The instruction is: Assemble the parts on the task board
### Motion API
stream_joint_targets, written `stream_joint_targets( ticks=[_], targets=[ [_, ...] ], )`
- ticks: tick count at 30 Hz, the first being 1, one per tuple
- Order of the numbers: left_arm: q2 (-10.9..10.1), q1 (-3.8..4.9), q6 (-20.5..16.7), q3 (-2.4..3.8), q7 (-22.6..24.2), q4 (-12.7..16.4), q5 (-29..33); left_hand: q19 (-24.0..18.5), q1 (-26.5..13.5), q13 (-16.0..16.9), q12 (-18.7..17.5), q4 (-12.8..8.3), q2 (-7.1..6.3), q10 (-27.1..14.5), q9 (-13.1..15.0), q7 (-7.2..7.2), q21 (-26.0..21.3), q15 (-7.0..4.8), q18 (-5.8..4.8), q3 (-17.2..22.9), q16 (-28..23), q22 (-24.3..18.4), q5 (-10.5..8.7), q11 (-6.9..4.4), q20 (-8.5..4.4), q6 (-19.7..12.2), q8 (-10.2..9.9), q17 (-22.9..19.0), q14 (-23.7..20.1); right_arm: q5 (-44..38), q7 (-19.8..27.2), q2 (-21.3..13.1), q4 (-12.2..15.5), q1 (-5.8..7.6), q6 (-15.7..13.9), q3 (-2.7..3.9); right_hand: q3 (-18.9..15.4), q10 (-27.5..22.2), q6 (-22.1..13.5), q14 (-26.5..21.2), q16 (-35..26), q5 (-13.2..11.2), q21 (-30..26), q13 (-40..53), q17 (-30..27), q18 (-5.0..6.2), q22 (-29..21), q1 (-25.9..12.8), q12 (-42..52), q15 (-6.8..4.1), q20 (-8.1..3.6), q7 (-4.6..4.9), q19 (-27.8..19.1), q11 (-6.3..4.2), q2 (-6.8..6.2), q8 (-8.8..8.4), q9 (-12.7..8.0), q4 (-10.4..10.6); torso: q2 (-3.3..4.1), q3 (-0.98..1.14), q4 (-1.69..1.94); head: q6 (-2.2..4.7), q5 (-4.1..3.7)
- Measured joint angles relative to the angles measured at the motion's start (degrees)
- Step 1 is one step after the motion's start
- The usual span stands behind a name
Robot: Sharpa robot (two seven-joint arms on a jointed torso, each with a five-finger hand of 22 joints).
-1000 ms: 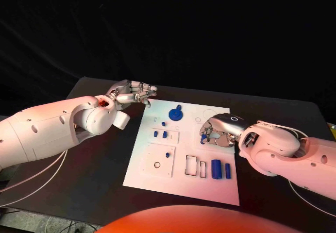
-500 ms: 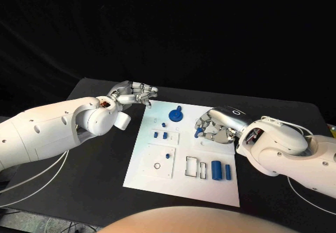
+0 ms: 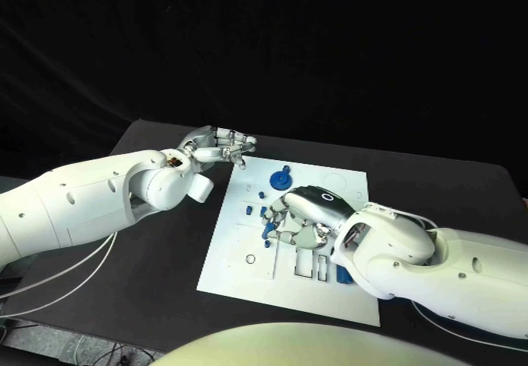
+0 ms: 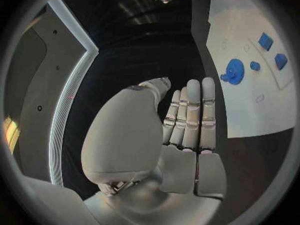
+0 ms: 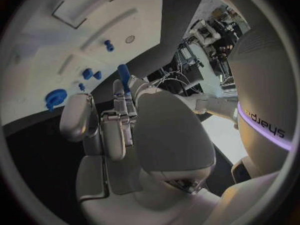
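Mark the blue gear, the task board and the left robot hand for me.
blue gear (image 3: 279,179): head view, its round face.
task board (image 3: 236,271): head view, bare near-left corner.
left robot hand (image 3: 223,144): head view, curled fingers.

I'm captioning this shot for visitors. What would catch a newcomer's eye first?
The white task board in the middle of the black table, dotted with small blue parts such as the blue gear near its far edge. The right hand hovers over the board holding a blue peg; the left hand stays beside its far corner.
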Motion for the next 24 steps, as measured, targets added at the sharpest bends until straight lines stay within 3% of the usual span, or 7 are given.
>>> stream_joint_targets(
  ticks=[8, 24],
  targets=[
    [0.33, -0.02, 0.05, -0.01, 0.01, -0.05, 0.01, 0.00, 0.00, -0.03, 0.00, 0.00, 0.00, 0.00, 0.00, 0.00, 0.00, 0.00, 0.00, 0.00, 0.00, -0.02, 0.00, 0.00, 0.00, 0.00, 0.00, 0.00, 0.00, -0.82, 1.15, 3.49, -1.85, -2.08, -0.19, -0.61, 0.39, 0.00, -0.09, 0.00, 0.00, 0.07, 0.00, 0.00, -0.01, 0.00, 0.03, -0.06, -0.23, 0.00, 0.00, -0.08, 0.00, 0.00, -0.06, -0.07, 0.03, -0.09, 0.11, -0.03, 0.01, -0.16, 0.65],
    [0.38, -0.03, 0.15, -0.01, 0.00, 0.01, 0.02, 0.00, 0.00, -0.02, 0.00, 0.00, 0.00, 0.00, 0.00, 0.00, 0.00, 0.00, 0.00, 0.00, 0.00, -0.02, 0.00, 0.00, 0.00, 0.00, 0.00, 0.00, 0.00, -3.19, 2.02, 6.14, -5.66, -4.12, 0.55, -1.21, 1.22, 0.00, -0.29, 0.00, 0.00, 0.60, 0.00, 0.04, -0.01, 0.00, 0.02, -0.30, -0.23, 0.00, 0.00, -0.04, 0.00, 0.00, -0.45, 0.30, 0.03, -0.54, 0.13, 0.01, -0.03, -0.63, 1.11]
  ],
)
